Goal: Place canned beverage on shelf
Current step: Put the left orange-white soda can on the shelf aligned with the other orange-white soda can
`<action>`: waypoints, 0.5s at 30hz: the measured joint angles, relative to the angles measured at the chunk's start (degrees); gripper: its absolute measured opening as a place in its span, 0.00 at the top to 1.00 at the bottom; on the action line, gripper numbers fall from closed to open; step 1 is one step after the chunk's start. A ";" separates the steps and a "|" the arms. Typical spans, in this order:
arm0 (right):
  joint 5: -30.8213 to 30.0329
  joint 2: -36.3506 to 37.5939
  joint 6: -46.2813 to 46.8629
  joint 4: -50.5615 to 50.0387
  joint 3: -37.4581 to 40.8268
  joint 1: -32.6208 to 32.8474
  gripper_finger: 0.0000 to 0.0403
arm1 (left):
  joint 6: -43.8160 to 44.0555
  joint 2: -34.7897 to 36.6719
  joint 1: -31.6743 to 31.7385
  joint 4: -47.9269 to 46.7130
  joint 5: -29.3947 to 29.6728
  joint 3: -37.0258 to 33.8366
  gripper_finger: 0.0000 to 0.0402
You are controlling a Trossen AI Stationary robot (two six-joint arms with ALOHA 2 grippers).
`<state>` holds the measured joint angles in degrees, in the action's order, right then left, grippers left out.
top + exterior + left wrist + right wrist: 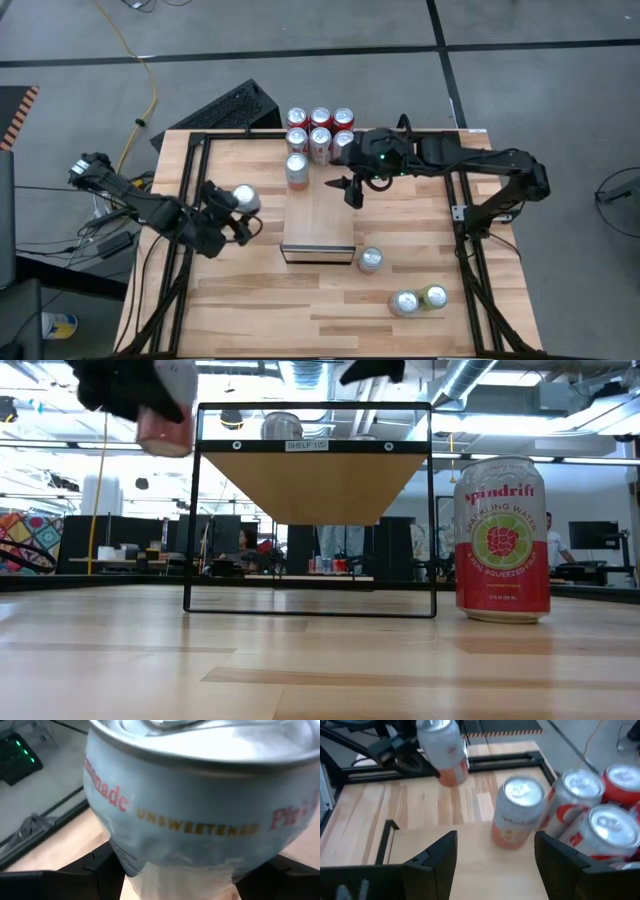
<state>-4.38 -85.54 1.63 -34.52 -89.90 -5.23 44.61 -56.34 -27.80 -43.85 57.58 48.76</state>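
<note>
The left end effector [238, 205], clenched round the midsection of a rigid, slick, probably dentable can [244, 198], holds it aloft just left of the shelf [318, 215], while the right end effector [350, 187] hovers released above the shelf.

held can [200, 805] cropped, lettering blurred
</note>
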 joint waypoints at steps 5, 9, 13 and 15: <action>-0.39 0.00 -1.30 0.03 -3.66 -1.49 0.39 | -9.40 -0.09 4.87 8.08 0.02 -0.66 0.33; -0.50 0.00 -1.71 0.02 -7.16 -3.06 0.39 | -11.96 1.02 8.02 9.36 0.39 1.17 0.33; -0.53 0.00 -2.96 0.04 -10.31 -4.40 0.39 | -11.09 2.14 9.82 9.26 1.03 4.13 0.33; -0.53 -0.02 -3.65 0.39 -11.60 -4.81 0.39 | -10.55 2.13 10.02 9.85 0.28 5.09 0.33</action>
<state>-4.91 -85.55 -2.02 -34.13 -101.50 -10.05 34.06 -54.21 -17.78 -34.00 57.86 53.85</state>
